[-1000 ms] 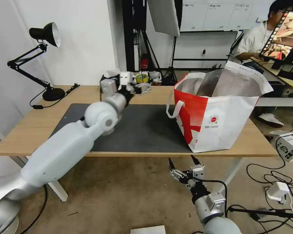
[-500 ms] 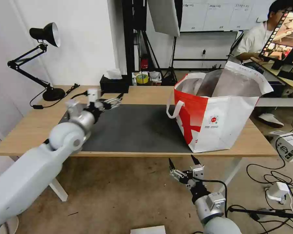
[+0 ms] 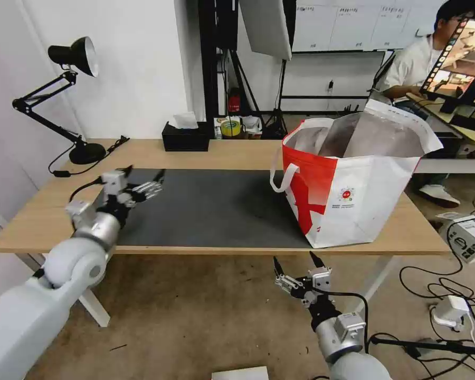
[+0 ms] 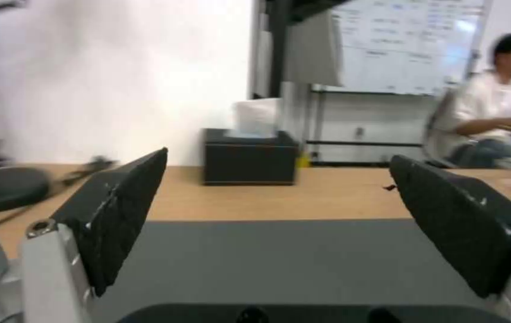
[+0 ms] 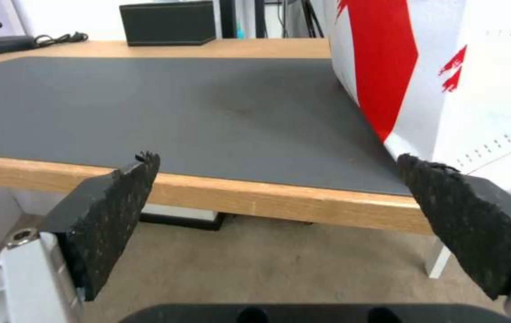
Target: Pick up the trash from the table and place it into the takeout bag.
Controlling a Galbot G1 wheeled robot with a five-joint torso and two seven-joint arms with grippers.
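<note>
L gripper (image 3: 142, 179) hangs over the left end of the grey mat (image 3: 216, 206) on the table (image 3: 237, 150), jaws apart, nothing between them. R gripper (image 3: 295, 266) sits low in front of the table's near edge, below the bag (image 3: 353, 195), jaws apart too, empty. Bag stands upright on the mat's right end, mouth open; what's inside can't be made out from here. Black tissue box (image 3: 184, 138) at the far edge, w/ a desk lamp (image 3: 71, 55) at far left.
</note>
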